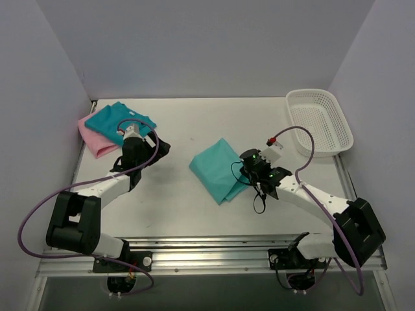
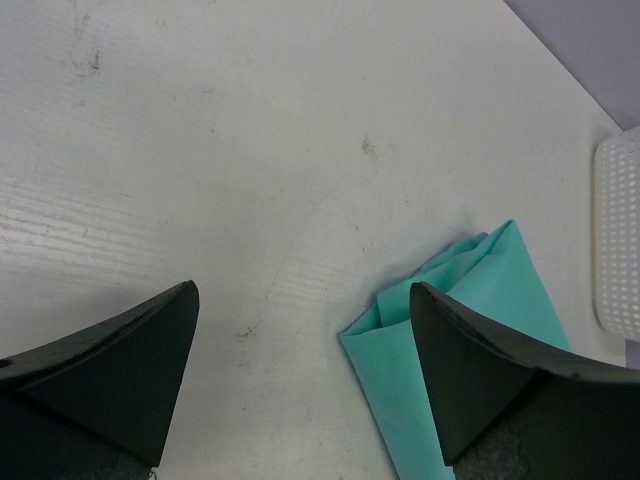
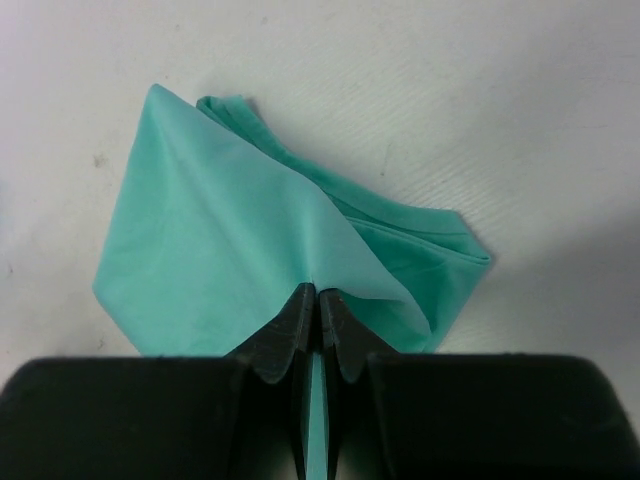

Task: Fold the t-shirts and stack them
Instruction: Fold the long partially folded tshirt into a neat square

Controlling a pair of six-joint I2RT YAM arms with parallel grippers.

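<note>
A light sea-green t-shirt point(image 1: 219, 170) lies partly folded in the middle of the table. My right gripper point(image 3: 318, 292) is shut on its near right edge, the cloth pinched between the fingertips and pulled up into a peak point(image 3: 250, 230). At the back left a teal-blue t-shirt point(image 1: 118, 118) lies folded on top of a pink t-shirt point(image 1: 96, 139). My left gripper point(image 2: 300, 300) hangs open just right of that stack over bare table, nothing between its fingers. In the left wrist view the sea-green t-shirt point(image 2: 480, 290) shows partly behind the right finger.
A white mesh basket point(image 1: 319, 121) stands at the back right corner; its edge point(image 2: 618, 240) shows in the left wrist view. Grey walls close in the table on three sides. Cables loop from both arms.
</note>
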